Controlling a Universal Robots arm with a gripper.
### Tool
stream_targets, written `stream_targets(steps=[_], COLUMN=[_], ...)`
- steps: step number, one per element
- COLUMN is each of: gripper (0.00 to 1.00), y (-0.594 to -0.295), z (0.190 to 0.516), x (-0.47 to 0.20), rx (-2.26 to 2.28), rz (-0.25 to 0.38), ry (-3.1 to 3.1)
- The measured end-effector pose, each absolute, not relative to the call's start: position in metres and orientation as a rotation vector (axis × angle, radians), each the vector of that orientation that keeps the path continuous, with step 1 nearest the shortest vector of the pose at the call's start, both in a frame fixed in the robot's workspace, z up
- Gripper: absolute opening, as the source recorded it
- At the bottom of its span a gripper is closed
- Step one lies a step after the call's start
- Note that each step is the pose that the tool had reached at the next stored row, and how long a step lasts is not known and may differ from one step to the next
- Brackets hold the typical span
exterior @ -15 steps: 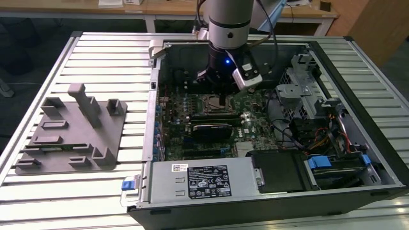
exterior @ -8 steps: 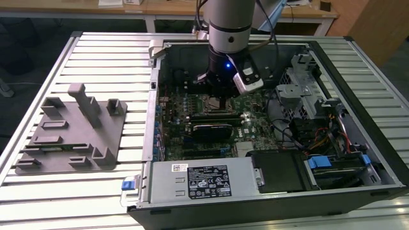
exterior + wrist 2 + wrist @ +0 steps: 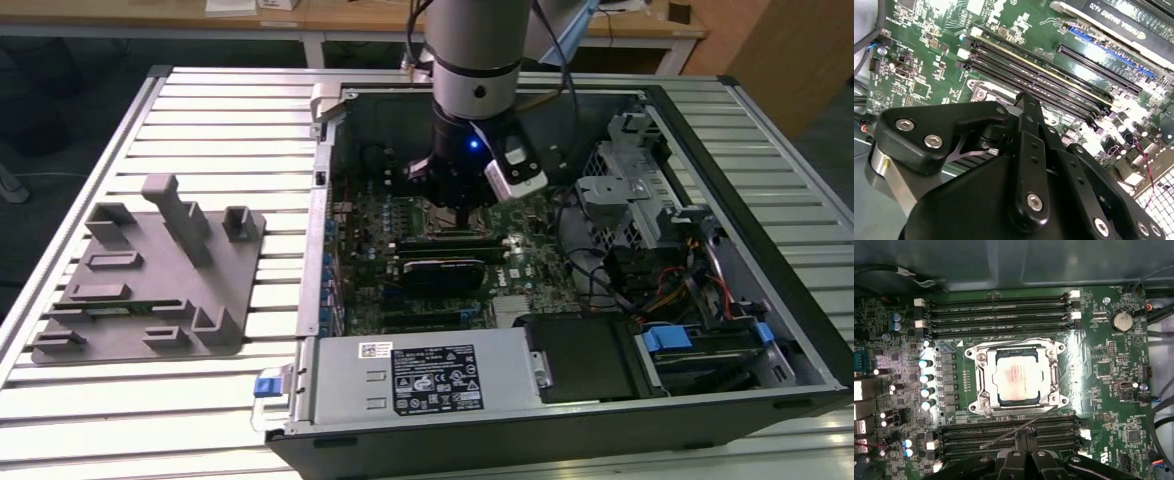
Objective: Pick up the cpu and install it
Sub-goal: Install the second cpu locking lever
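- The cpu (image 3: 1016,377) lies seated in the motherboard socket (image 3: 1016,412); placement looks done.
- My claw (image 3: 1024,437) hovers just above the board, fingers pressed together, holding nothing.

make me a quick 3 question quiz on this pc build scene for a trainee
1. True or false: the cpu lies in the motherboard socket.
2. In the exterior view, the grey fixture tray sits on which side of the computer case? A. the exterior view's left B. the exterior view's right
3. Fill in: the gripper hangs over the green ______.

Key
1. True
2. A
3. motherboard
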State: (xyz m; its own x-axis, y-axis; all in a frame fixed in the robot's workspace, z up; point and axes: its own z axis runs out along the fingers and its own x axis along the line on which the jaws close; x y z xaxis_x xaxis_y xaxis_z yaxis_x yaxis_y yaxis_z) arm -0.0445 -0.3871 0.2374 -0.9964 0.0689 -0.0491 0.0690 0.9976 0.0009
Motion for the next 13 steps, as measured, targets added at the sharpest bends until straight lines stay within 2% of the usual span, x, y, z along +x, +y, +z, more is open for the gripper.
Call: stream_targets(steps=[13], gripper=[0.11], y=[-0.387], z=[0.229], x=[-0.061], rx=[0.104], rz=[-0.001], ry=[3.091])
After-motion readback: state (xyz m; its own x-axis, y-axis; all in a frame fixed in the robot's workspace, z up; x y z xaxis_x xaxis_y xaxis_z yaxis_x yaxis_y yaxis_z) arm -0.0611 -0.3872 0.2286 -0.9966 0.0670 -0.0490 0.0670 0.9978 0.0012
